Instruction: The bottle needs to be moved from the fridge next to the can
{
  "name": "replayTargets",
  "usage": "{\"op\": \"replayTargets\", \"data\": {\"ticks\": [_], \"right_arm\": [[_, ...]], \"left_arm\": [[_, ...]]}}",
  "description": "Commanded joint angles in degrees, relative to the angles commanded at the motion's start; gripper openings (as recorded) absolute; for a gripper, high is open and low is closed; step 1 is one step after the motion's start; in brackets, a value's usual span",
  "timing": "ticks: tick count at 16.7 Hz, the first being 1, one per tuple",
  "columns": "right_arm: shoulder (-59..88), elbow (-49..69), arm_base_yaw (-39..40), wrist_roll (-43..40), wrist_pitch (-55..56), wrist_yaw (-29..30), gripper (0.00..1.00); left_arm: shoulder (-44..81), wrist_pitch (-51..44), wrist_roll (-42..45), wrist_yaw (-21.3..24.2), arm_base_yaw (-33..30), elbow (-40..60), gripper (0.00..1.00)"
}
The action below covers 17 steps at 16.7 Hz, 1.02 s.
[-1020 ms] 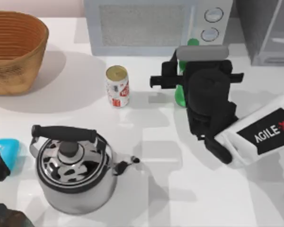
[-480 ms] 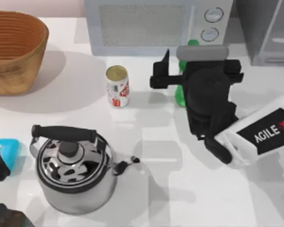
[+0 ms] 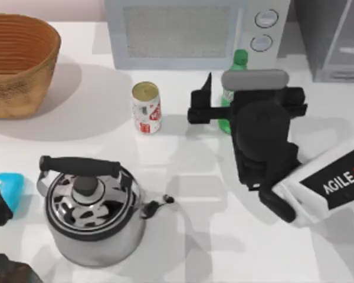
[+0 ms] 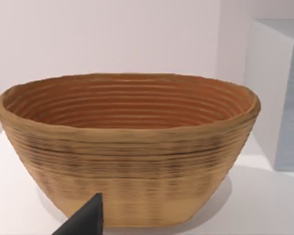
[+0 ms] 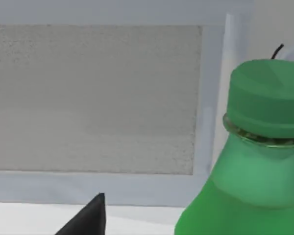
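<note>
The green bottle [image 3: 240, 59] stands upright on the table in front of the microwave, to the right of the white and red can [image 3: 146, 107], with a gap between them. My right gripper [image 3: 248, 94] hovers just on the near side of the bottle, open and holding nothing. In the right wrist view the bottle [image 5: 255, 161] looms close, beside one dark fingertip [image 5: 90, 218]. The grey fridge [image 3: 336, 35] is at the back right corner. My left arm is parked at the table's left edge, its gripper [image 4: 137, 225] open and facing the basket.
A wicker basket [image 3: 17, 62] sits at the back left, and the microwave [image 3: 189, 32] runs along the back. A steel kettle [image 3: 91, 212] occupies the front left. A blue object [image 3: 9, 188] and a dark brown bottle top [image 3: 6, 268] lie by the left edge.
My right gripper spread its fingers off the bottle and drew back a little toward the front right. The bottle now stands free, with its cap uncovered.
</note>
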Motion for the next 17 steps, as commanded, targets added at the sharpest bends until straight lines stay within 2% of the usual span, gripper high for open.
{"op": "replayTargets", "data": {"ticks": [5, 9, 13, 17], "right_arm": [[-0.1, -0.5, 0.0, 0.0, 0.2, 0.2, 1.00], [-5.9, -1.3, -0.8, 0.1, -4.2, -2.0, 1.00], [-20.9, -4.5, -4.7, -0.1, -14.1, -6.5, 1.00], [-42.2, -10.9, -11.6, -0.6, -26.5, -12.0, 1.00]], "left_arm": [[0.0, 0.0, 0.0, 0.0, 0.0, 0.0, 1.00], [0.0, 0.0, 0.0, 0.0, 0.0, 0.0, 1.00], [0.0, 0.0, 0.0, 0.0, 0.0, 0.0, 1.00], [0.0, 0.0, 0.0, 0.0, 0.0, 0.0, 1.00]]}}
